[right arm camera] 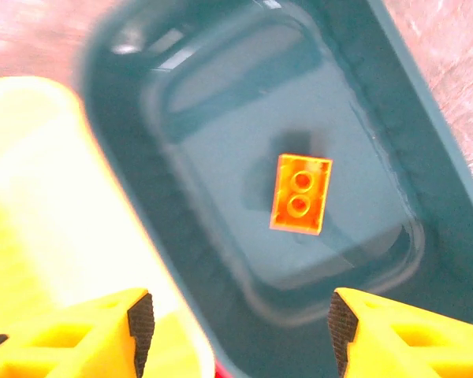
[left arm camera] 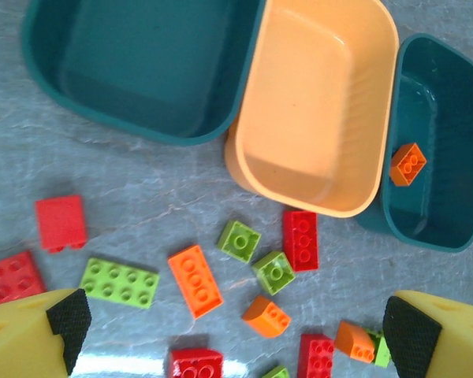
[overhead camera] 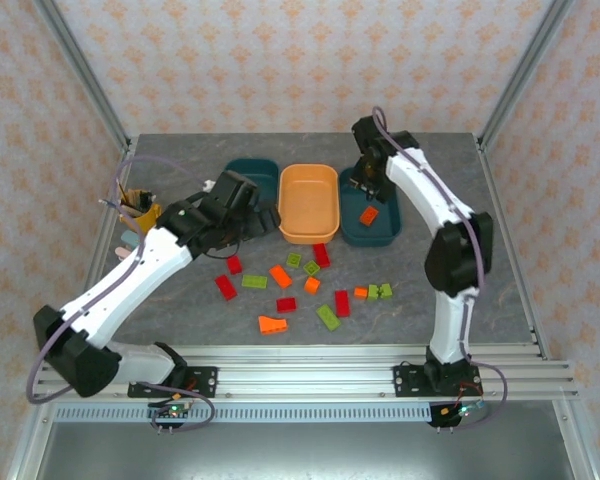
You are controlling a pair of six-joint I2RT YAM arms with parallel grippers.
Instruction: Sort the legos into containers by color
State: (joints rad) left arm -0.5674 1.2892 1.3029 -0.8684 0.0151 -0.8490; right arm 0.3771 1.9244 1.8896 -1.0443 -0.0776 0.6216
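Observation:
Three trays stand in a row at the back: a dark teal tray (overhead camera: 252, 172), a light orange tray (overhead camera: 308, 203) and a second teal tray (overhead camera: 385, 232). One orange lego (overhead camera: 368, 215) lies in the right teal tray. My right gripper (right arm camera: 236, 323) hangs open above that tray (right arm camera: 426, 189), and the orange lego (right arm camera: 301, 194) rests flat on its floor, apart from the pads. My left gripper (left arm camera: 232, 331) is open over the loose legos, among them an orange brick (left arm camera: 195, 280), a green one (left arm camera: 273, 272) and a red one (left arm camera: 300, 239). Red, orange and green legos (overhead camera: 286, 304) are scattered in front of the trays.
A yellow pencil cup (overhead camera: 140, 210) and pale erasers (overhead camera: 128, 243) sit at the left edge, beside my left arm. Metal frame posts rise at the back corners. A rail (overhead camera: 300, 365) runs along the near edge.

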